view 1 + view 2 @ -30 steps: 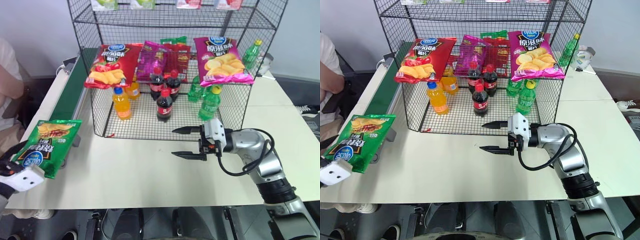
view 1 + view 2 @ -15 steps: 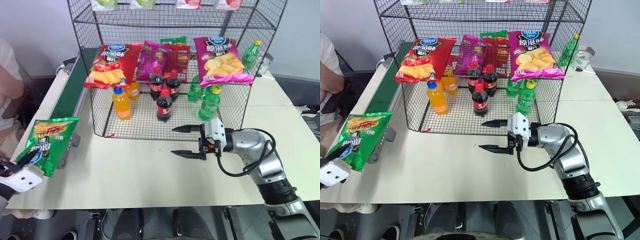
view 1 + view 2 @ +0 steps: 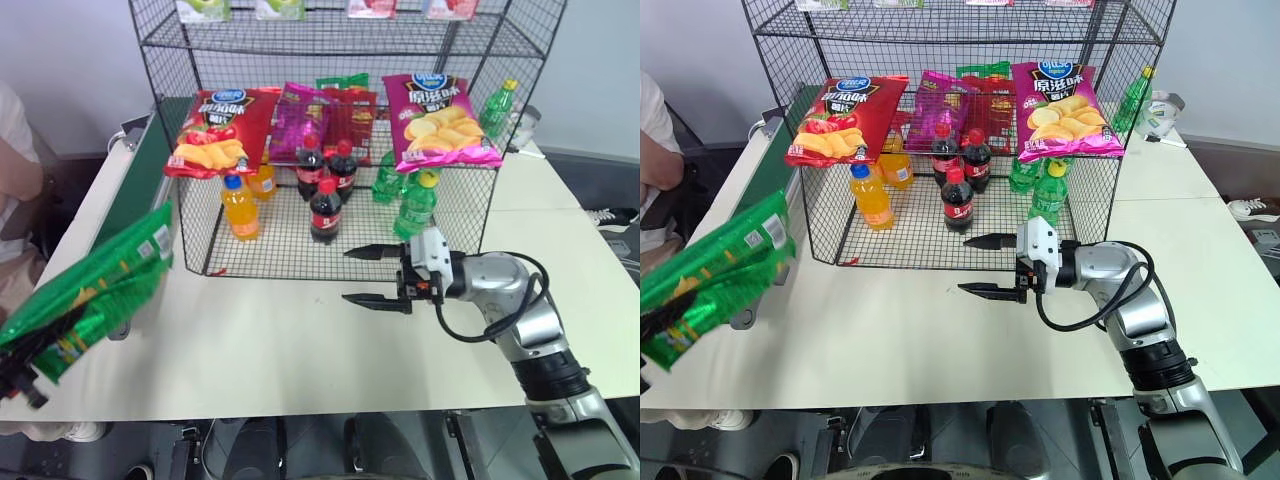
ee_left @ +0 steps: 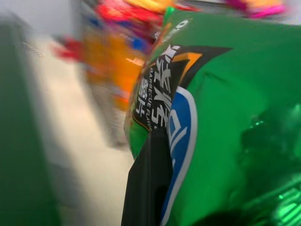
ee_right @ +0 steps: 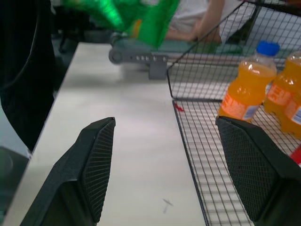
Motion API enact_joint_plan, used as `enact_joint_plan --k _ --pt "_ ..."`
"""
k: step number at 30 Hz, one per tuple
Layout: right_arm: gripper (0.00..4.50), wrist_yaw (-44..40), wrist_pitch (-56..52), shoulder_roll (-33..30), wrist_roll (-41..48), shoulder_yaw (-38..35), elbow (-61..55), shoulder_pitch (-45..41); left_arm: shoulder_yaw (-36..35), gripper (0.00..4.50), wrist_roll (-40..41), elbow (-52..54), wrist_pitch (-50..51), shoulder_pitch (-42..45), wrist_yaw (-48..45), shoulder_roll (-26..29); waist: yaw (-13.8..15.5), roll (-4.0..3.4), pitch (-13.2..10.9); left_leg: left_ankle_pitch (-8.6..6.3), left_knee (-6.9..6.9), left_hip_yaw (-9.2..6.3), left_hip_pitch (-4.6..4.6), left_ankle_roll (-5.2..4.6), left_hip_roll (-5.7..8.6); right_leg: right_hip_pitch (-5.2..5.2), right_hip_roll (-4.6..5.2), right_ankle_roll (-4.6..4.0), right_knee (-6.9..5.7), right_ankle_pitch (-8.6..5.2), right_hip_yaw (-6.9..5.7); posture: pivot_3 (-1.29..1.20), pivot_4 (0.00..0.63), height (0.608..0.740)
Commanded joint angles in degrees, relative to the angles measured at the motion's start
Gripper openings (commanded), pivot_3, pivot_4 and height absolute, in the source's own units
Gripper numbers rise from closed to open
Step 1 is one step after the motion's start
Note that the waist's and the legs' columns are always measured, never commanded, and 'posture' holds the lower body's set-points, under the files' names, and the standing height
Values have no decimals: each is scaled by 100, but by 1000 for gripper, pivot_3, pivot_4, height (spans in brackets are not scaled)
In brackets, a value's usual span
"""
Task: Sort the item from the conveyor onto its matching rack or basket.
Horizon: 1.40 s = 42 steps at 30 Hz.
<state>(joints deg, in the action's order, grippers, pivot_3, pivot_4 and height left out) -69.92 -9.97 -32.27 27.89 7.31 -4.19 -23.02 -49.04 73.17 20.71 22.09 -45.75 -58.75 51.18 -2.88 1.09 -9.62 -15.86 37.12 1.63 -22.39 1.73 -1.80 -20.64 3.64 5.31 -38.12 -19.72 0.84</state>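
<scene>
White table: left fingers [image 4: 148, 183] clamp green crisp bag [image 3: 90, 290]; right fingers [image 3: 375, 277] level, wide.

Green crisp bag [image 3: 95, 295]: glossy, blue oval logo w/ white lettering, tilted edge-on & off the table at its left edge, pinched at its lower end by left gripper [image 3: 22, 372]. Belt [image 3: 135, 180]: dark green, grey rails, runs along table's left side, beside the bag. Rack [image 3: 330, 130]: black wire mesh, tiers w/ crisp bags & bottles, at table's back, well apart from the bag.
</scene>
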Motion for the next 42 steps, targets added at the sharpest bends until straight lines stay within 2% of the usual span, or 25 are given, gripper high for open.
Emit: enact_joint_plan --k 1,4,7,13,16,20,31,38,42 --pt "3581 -306 -400 -75 543 -147 -444 -104 -19 75 974 453 839 545 -26 255 74 -1 -1 0 2 -1 0 0 0 1 0 0 0 0 0 0 150 739" --pt "3581 -380 -909 -64 961 -178 -605 -142 405 75 1273 675 1332 1182 132 357 101 -2 1 0 8 -14 1 0 1 11 0 -1 0 0 -13 0 150 739" --pt "3581 -394 -1066 -23 1019 -159 -624 -154 1240 75 1428 866 1714 1971 270 394 67 -5 0 0 5 -12 0 0 6 12 0 0 5 0 -10 0 150 739" --pt "3581 -237 -2076 -68 1803 -419 -856 -107 2237 75 1768 263 2497 3343 293 282 44 -10 -3 1 2 -12 -2 -2 1 3 -13 0 0 0 -8 0 150 739" --pt "3581 -205 -2635 -100 2249 -431 -1146 -80 2685 75 1436 38 2696 3891 148 141 47 -11 -4 1 3 -13 -2 -2 1 4 -14 1 -2 0 -9 0 150 739" --pt "3581 -312 -2537 -103 1955 -215 -1303 -73 3071 75 1106 -331 2883 4439 -72 -38 52 -10 -3 1 3 -12 -3 -2 5 3 -13 3 0 1 -7 0 150 739" --pt "3581 -7 -2465 291 1573 148 -1247 -183 3244 75 961 -274 3173 4674 15 -618 50 -9 -3 1 3 -11 -5 -2 2 -1 -14 3 -1 1 -5 0 150 739" --pt "3581 17 -2934 329 1909 88 -1200 -217 3234 75 630 -227 3154 4688 -109 -641 54 -9 -3 1 4 -12 -5 -2 3 0 -12 4 0 1 -4 0 150 739" --pt "3581 -86 -2855 306 1734 211 -1179 -182 3270 75 499 -210 3095 4677 -109 -778 50 -9 -3 1 3 -12 -5 -2 2 -1 -12 3 0 1 -4 0 150 739"
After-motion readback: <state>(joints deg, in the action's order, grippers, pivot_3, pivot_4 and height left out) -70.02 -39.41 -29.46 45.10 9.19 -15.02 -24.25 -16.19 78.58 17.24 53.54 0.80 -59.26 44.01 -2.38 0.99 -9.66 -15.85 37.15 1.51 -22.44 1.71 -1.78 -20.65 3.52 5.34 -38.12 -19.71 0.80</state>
